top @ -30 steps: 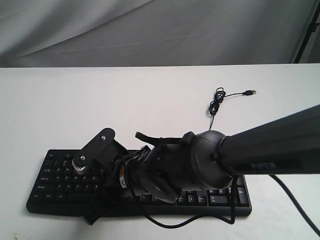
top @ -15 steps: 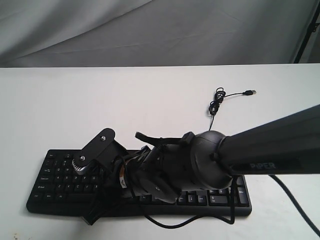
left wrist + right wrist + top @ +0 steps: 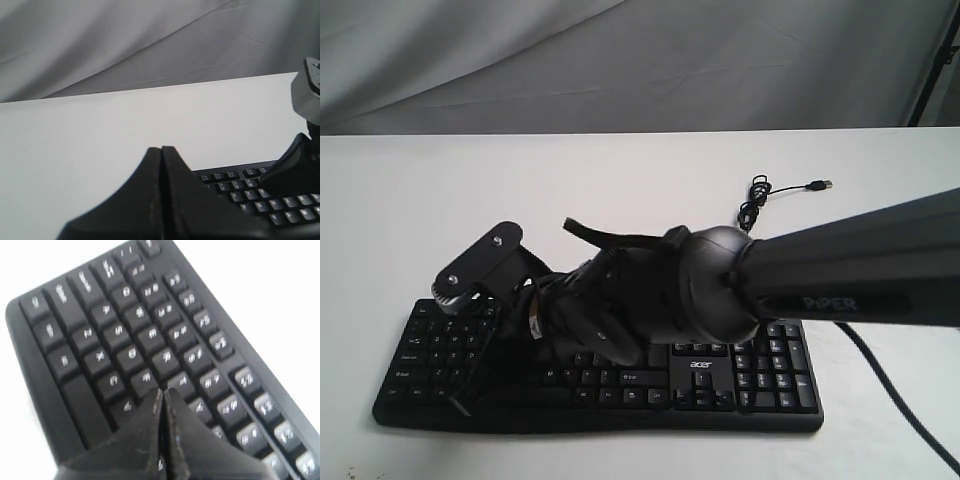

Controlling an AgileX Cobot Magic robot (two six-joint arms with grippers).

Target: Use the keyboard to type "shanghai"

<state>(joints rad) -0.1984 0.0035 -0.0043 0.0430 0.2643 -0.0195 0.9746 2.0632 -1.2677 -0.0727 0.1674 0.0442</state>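
- While the right arm reaches across the middle, you see the keyboard (image 3: 720, 385) lying on the white table (image 3: 620, 170), toward the near edge in the exterior view, with its long axis running left to right.
- Right gripper (image 3: 163, 391): the fingers are pressed together into a single blunt tip and hold nothing. The tip hangs over the left-hand letter block.
- Left gripper (image 3: 161, 148): its fingers are likewise closed and empty. It sits off the keyboard, with the key rows ahead and to one side.
- Key relation: the letter rows lie directly beneath and ahead of the right tip, so the right arm is the nearer one for the next press.
- The legends under the tip are blurred. It seems to sit near F and G, with S a short way off, and you cannot confirm contact with any key.
- The thin cable (image 3: 752, 205) lies on the far side, well apart from the working tip.
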